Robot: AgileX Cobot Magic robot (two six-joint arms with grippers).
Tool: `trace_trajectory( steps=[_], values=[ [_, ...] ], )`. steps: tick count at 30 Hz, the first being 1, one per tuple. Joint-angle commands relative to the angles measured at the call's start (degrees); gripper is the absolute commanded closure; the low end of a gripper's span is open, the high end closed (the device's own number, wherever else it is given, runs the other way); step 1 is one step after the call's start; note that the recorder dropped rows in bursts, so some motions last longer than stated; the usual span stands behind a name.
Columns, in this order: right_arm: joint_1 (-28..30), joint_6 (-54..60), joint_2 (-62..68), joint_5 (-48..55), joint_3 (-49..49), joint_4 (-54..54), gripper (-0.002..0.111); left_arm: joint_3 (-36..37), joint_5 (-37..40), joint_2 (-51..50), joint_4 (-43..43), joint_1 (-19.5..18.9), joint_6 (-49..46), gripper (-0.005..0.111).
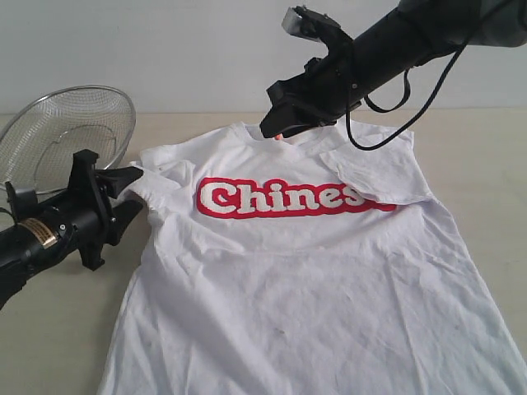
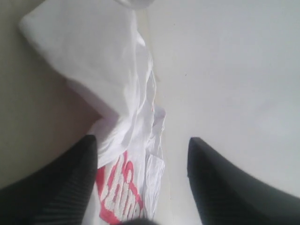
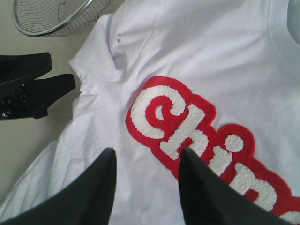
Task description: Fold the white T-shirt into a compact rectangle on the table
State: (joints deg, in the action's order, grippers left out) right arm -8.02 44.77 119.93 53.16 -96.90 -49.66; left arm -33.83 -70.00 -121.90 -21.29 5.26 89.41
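Left gripper (image 1: 132, 194): fingers spread, nothing pinched, tips at the bunched sleeve of the white T-shirt (image 1: 305, 280). Right gripper (image 1: 276, 125): spread, empty, over the collar. Shirt lies print-up on the table (image 1: 478, 156); sleeve tucked inward, likely to narrow it.

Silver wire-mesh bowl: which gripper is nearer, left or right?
Left. The left gripper sits beside the silver wire-mesh bowl, at the white T-shirt's sleeve; the right gripper hovers over the collar, farther off.

Wrinkled cloth T-shirt (image 1: 296, 280), fuzzy lettering (image 1: 284, 197), matt table (image 1: 478, 156), wire-mesh bowl (image 1: 66, 132).
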Motion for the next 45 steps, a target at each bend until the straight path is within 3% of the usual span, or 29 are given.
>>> trace_trajectory(
  steps=[1, 7, 13, 30, 45],
  values=[
    [0.0, 0.2, -0.3, -0.2, -0.3, -0.1, 0.07, 0.2, 0.0, 1.3, -0.7, -1.2, 1.3, 0.053],
    [0.0, 0.2, -0.3, -0.2, -0.3, -0.1, 0.07, -0.2, 1.6, 5.2, -2.5, -3.0, -1.1, 0.064],
    [0.0, 0.2, -0.3, -0.2, -0.3, -0.1, 0.07, -0.2, 8.1, 7.5, -4.3, -3.0, -2.0, 0.064],
    [0.0, 0.2, -0.3, -1.6, -0.3, -0.1, 0.07, -0.4, 13.5, 7.5, -3.2, -3.0, 2.8, 0.064],
    [0.0, 0.2, -0.3, -4.5, -0.3, -0.1, 0.07, -6.2, 22.5, 7.5, -6.9, -2.8, 4.2, 0.064]
  ],
)
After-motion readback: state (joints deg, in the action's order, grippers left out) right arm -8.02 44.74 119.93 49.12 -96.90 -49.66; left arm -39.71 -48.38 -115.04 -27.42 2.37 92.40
